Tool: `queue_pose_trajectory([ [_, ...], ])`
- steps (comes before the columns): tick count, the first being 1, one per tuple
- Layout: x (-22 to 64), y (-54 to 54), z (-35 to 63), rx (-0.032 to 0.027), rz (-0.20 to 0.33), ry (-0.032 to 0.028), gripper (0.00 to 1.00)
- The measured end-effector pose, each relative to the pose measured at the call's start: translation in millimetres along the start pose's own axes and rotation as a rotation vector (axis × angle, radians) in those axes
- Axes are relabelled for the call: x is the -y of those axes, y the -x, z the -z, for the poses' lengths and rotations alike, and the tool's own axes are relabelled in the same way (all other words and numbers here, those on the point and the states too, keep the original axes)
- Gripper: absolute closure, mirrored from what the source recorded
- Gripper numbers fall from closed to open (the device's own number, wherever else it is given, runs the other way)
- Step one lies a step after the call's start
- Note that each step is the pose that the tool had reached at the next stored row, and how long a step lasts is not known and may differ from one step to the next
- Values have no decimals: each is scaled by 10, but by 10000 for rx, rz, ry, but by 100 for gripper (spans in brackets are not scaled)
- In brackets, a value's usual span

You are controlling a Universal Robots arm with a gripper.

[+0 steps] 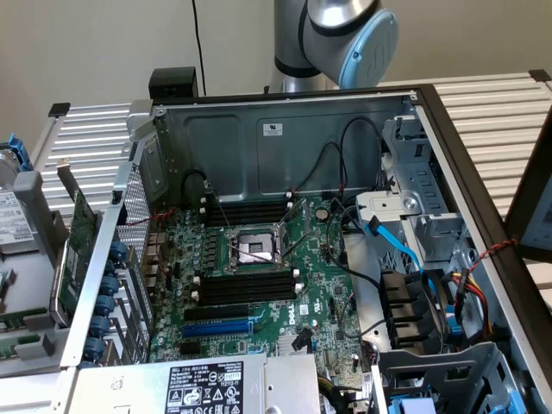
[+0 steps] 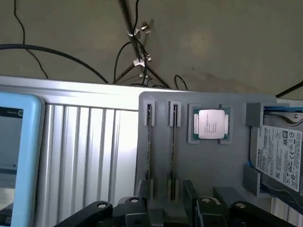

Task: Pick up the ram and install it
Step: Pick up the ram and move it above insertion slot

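Pincer [image 2: 171, 209]: released, with its fingers [image 2: 201, 208] spread and nothing between them, poised over one end of a grey holder [image 2: 213, 165] on the ribbed surface [image 2: 85, 151].

The ram [image 2: 174, 142] stands on edge in a groove of that holder, roughly in line with the gap between the jaws. A second stick [image 2: 149, 142] stands in the neighbouring groove, just beside it. A CPU [image 2: 211, 124] sits in the next pocket.

Likely faults from this position:

1. Off-line descent. The ram offers a thin edge, so a small sideways error could land a finger on the board instead of beside it.
2. Neighbour contact. The second stick is close, and a wide finger could strike it or wedge between the two.
3. Skewed grip. Closing near one end (not the middle) could let the ram tilt as it lifts.
4. Snagging in the case [image 1: 285, 129]. In the exterior view the slots [image 1: 246, 286] lie at the frame's centre, and cables [image 1: 345, 164] hang at upper centre. A tilted ram could catch a cable or meet a slot askew. Whether the slot clips stand open cannot be told.
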State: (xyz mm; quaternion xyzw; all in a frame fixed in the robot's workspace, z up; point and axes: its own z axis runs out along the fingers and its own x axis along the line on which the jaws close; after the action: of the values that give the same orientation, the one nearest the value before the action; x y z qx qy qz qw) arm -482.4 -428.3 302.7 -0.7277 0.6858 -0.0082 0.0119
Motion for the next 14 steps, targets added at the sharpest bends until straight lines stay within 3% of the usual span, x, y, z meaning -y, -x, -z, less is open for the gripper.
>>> queue_pose_trajectory([
  [9,26,-3,-100,-55,-315,2,58],
  [11,27,-4,-105,-106,-403,2,58],
  [14,26,-4,-111,-272,-569,-8,58],
])
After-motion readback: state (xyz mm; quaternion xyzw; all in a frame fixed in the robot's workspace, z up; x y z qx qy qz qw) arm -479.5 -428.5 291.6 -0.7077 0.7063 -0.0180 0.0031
